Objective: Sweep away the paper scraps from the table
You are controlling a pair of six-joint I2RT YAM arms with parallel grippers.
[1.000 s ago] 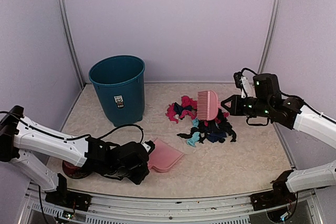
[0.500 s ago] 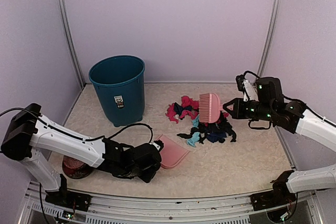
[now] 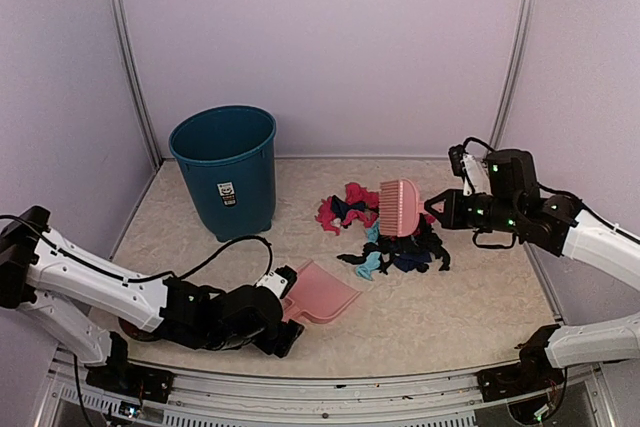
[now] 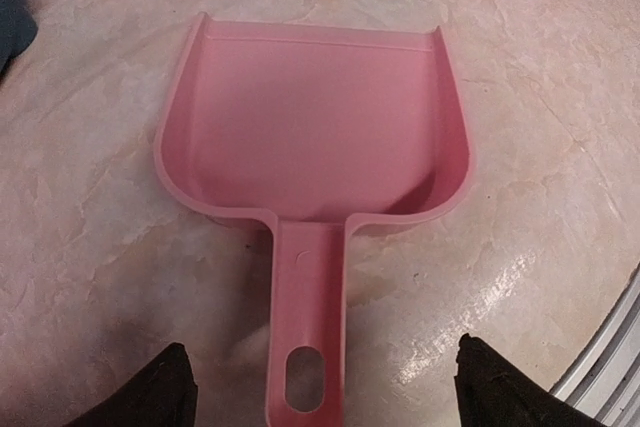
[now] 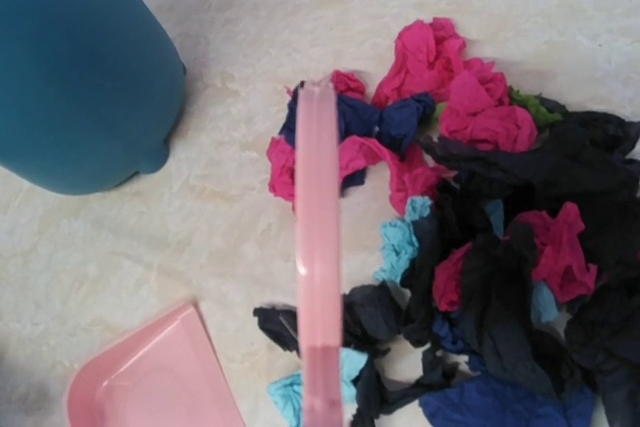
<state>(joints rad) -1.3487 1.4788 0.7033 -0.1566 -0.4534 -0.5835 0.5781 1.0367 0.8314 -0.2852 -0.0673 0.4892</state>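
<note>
Nearest, the left hand [image 4: 322,372] stands open astride the handle of the pink dustpan [image 4: 315,122], which lies flat on the tabletop [image 3: 450,317]. Beyond it the paper scraps [image 3: 400,247] lie heaped, unswept. The right hand [image 3: 440,209] clamps the pink brush [image 3: 399,207] at the heap. Next, I'd judge: grasp the handle, then sweep the scraps panward.

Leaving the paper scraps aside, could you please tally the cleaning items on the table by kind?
pink dustpan: 1
pink brush: 1
teal waste bin: 1
Total: 3
</note>
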